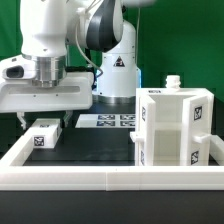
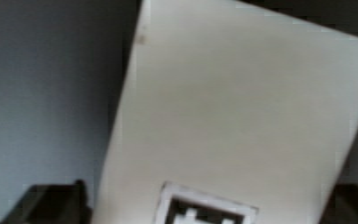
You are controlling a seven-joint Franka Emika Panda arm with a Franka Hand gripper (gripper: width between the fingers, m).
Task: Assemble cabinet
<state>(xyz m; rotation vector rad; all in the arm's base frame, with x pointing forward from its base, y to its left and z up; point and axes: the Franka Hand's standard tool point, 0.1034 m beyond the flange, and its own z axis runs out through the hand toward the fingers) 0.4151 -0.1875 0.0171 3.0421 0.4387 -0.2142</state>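
The white box-like cabinet body (image 1: 170, 125) stands on the exterior view's right, with tags on its faces and a small white knob on top. My gripper (image 1: 45, 100) is on the exterior view's left, above the table, closing on a flat white cabinet panel (image 1: 60, 95). In the wrist view the panel (image 2: 229, 110) fills most of the picture and carries a tag near the gripper (image 2: 208, 208). The dark fingers (image 2: 51, 205) stand on either side of it. The panel, a small white block with a tag (image 1: 45, 135), lies on the table.
The marker board (image 1: 108, 121) lies flat at the back middle of the black table. A low white border frame (image 1: 110, 178) runs along the front and sides. The robot's base (image 1: 115, 60) stands behind the marker board.
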